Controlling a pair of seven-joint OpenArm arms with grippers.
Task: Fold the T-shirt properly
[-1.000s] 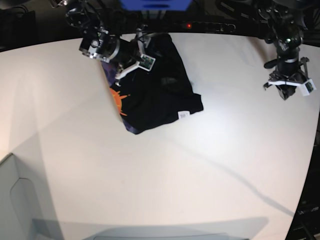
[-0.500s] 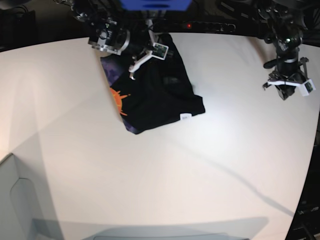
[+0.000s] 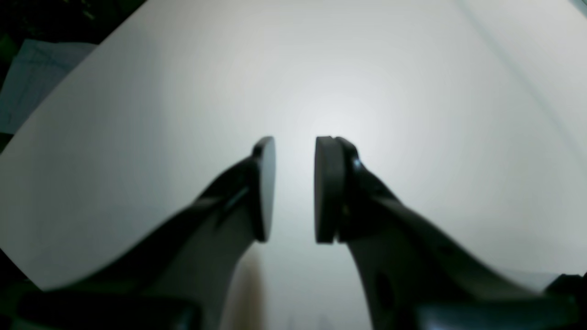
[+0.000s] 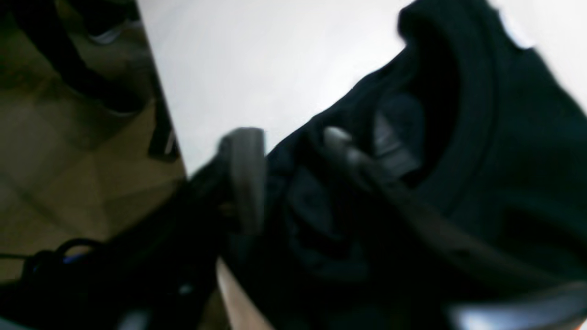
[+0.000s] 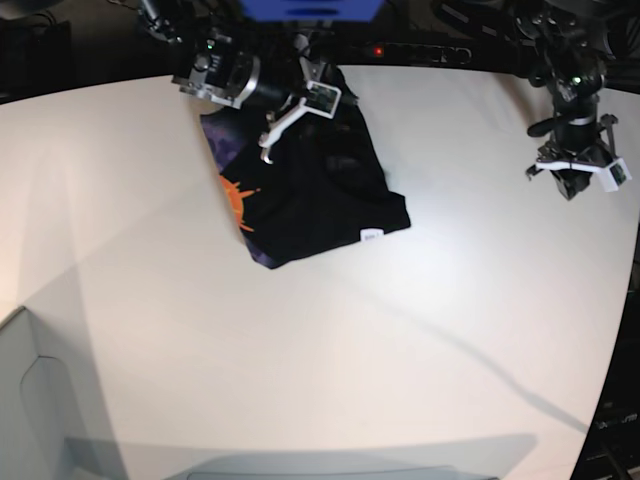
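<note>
T-shirt [image 5: 305,190]: black, bunched in a partly folded heap at the far side of the worktop [image 5: 330,360], orange print at its left edge; long axis runs from the far edge toward the near right.

Right claw [image 4: 286,178]: nearer arm, over the heap's far end, narrowly parted with cloth between the jaws; true grip cannot be told.

Left claw [image 3: 293,188]: well apart, narrowly parted, empty over bare worktop.

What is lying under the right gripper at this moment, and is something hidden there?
The right gripper is over the far part of the black T-shirt, which lies on the white table. Its arm covers the shirt's far edge. The blurred wrist view does not show whether cloth is pinched.
</note>
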